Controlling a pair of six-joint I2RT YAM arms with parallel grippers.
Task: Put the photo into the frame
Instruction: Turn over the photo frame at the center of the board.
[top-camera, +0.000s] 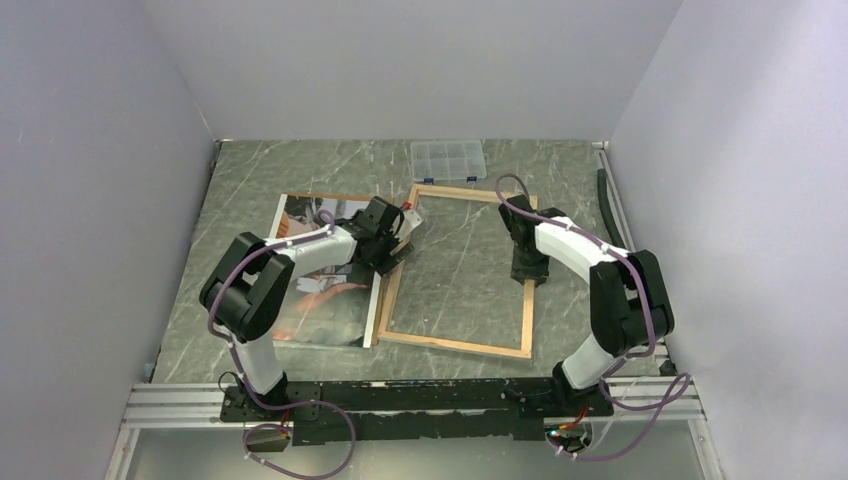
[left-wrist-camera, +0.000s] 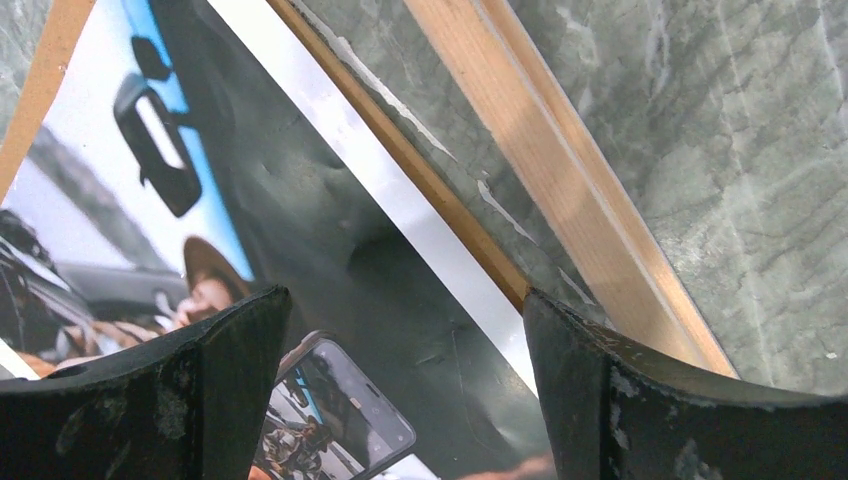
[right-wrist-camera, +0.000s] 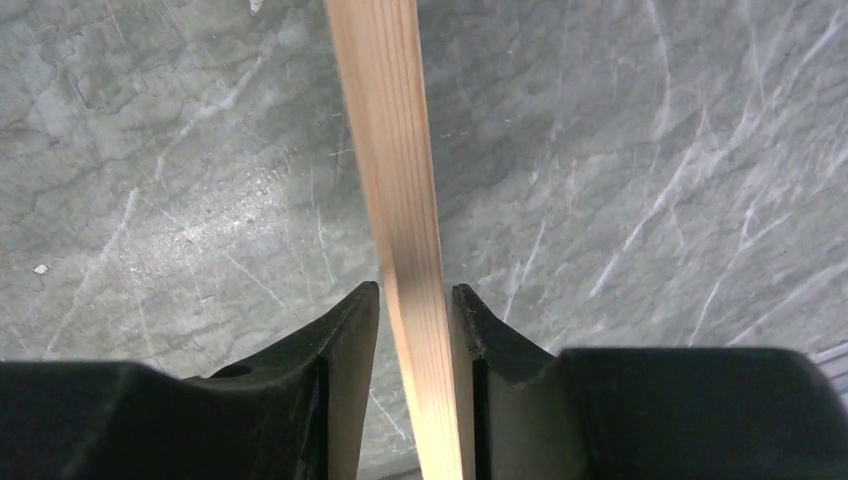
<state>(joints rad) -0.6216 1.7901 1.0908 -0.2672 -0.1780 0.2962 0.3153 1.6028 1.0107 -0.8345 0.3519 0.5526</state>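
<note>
Right claw (right-wrist-camera: 415, 287) is releasing the right rail of the frame (right-wrist-camera: 395, 150), jaws opening around the wood. That frame is lying wood-back up mid-worktop (top-camera: 250, 170), running from near the front edge toward the back. Left claw (left-wrist-camera: 405, 293) is hovering fully spread and empty over the right edge of the photo (left-wrist-camera: 330, 230), likely lining up a pick. This photo is lying picture-up toward the left edge, just beside the frame's left rail. Box (top-camera: 448, 158) is sitting at the back edge.
</note>
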